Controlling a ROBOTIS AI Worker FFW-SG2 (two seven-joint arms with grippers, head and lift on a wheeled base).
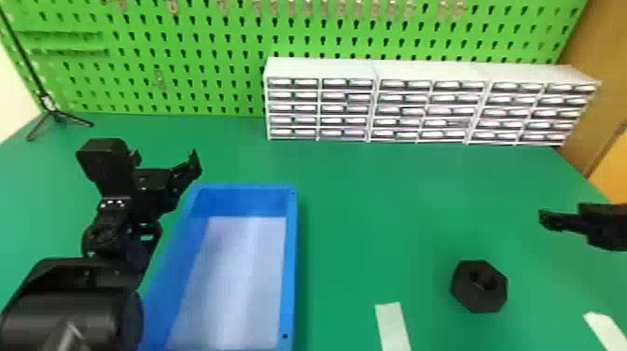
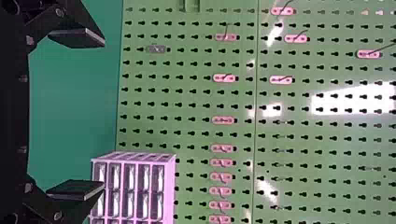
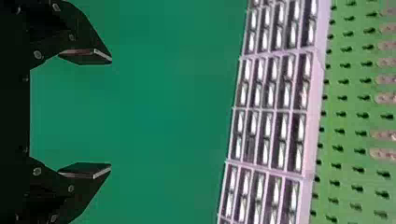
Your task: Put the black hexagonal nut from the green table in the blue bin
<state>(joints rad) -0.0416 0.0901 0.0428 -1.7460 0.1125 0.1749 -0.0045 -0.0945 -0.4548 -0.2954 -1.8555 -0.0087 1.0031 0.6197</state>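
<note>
The black hexagonal nut [image 1: 479, 286] lies on the green table [image 1: 373, 210] at the right front in the head view, its hole showing. To the left, the blue bin [image 1: 290, 261] stands with a pale, bare bottom. My left gripper [image 1: 165, 156] is above the table by the bin's far left corner; in the left wrist view the left gripper [image 2: 103, 114] is open with nothing between its fingers. At the right edge of the head view, my right gripper [image 1: 550, 219] is beyond and to the right of the nut. The right gripper [image 3: 112, 114] stands open and holds nothing in its wrist view.
White drawer cabinets [image 1: 373, 102] line the table's back right, before a green pegboard [image 1: 186, 56]. A small black tripod [image 1: 56, 114] stands at the back left. White tape strips [image 1: 393, 326] lie near the front, one left of the nut and one right.
</note>
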